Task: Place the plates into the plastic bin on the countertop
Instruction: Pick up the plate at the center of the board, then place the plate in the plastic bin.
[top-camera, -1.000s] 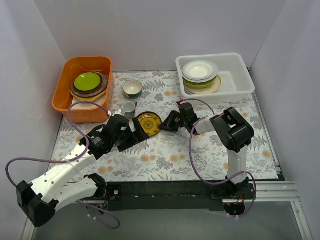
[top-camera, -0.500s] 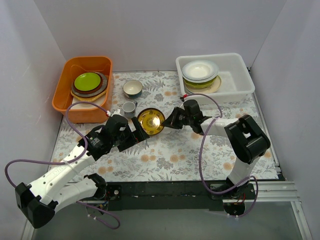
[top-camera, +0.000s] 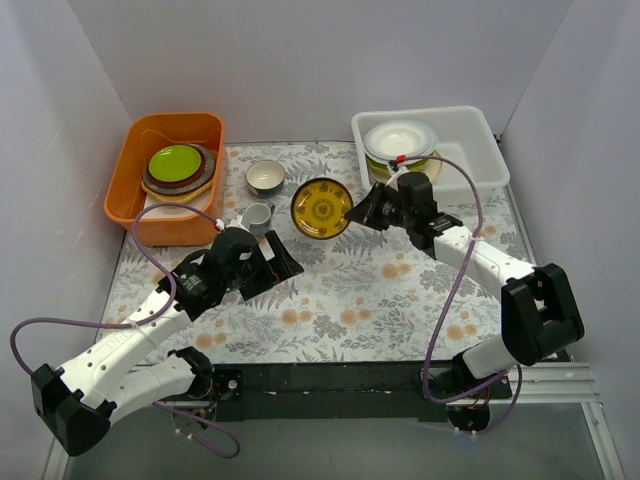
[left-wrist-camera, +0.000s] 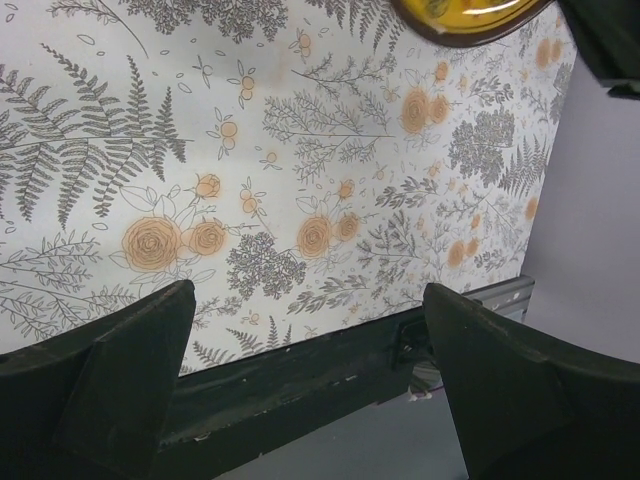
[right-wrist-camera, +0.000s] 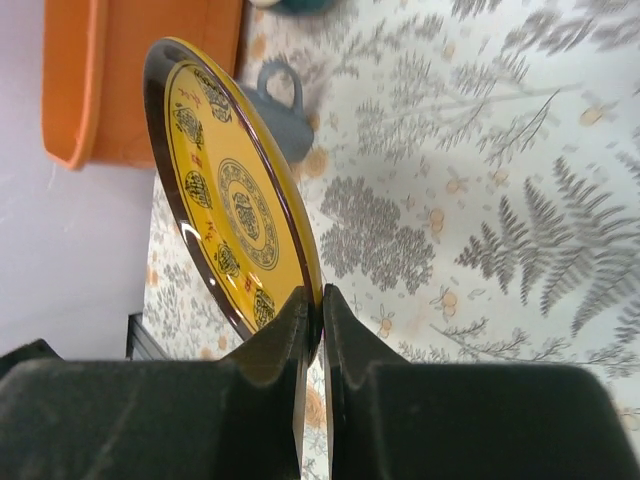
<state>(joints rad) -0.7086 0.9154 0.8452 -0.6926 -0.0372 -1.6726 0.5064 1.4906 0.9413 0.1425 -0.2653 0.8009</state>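
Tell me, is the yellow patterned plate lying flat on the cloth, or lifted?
Lifted: the yellow patterned plate hangs tilted above the cloth, its rim pinched by the fingers of the right gripper.

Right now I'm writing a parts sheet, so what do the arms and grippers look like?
The left arm and right arm have white links with black joints. A purple cable runs along each. The left gripper and right gripper have flat black fingers.
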